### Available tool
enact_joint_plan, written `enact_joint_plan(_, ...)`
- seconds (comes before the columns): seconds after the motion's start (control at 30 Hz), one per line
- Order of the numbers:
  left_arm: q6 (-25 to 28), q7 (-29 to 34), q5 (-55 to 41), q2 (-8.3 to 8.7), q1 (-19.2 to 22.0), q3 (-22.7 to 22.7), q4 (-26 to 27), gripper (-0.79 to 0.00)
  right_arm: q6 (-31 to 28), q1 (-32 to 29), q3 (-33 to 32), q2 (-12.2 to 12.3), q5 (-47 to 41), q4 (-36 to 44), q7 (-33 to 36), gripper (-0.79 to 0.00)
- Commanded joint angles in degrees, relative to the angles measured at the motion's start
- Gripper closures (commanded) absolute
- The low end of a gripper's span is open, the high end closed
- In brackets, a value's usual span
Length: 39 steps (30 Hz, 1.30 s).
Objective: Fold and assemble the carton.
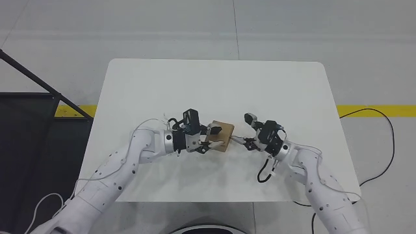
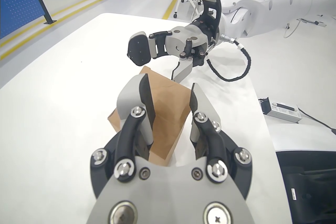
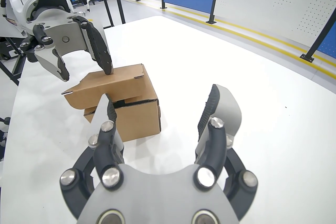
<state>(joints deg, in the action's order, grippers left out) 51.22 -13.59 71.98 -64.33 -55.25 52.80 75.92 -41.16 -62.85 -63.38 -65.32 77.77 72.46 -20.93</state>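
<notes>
There was one carton (image 1: 223, 132) and two end effectors on one white counter (image 1: 260, 84). The carton, brown cardboard, sat near the middle of the counter's front half, between the two arms. Its lid was lowered but not shut: a dark gap ran under the front edge, and whether anything lay inside could not be told.

The left end effector (image 1: 208, 140) had its fingers spread apart. One fingertip (image 3: 106, 66) pressed on the lid's top, and the other hung off the carton's side, clear of it. The right end effector (image 1: 242, 142) faced it from the opposite side, its fingers also spread and clamped on nothing. One of its fingers (image 3: 109, 107) stood right at the gap under the lid, though contact there could not be told. The other finger was out over bare counter.

A grey box (image 2: 283, 110) with a cable lay off the counter's side, lower down.
</notes>
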Motion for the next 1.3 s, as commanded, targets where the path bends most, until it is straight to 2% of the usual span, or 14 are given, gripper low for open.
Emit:
enact_joint_plan(0.0,0.02,0.14,0.02,-0.04,-0.03,0.01,-0.04,-0.385,-0.03,0.06,0.08,-0.02,0.10,0.08,0.06,-0.677)
enact_joint_plan(1.27,0.45,1.47,0.30,-0.74,-0.39,0.30,-0.29,-0.388,0.39,-0.34,-0.26,0.02,1.16,0.15,-0.89,-0.699)
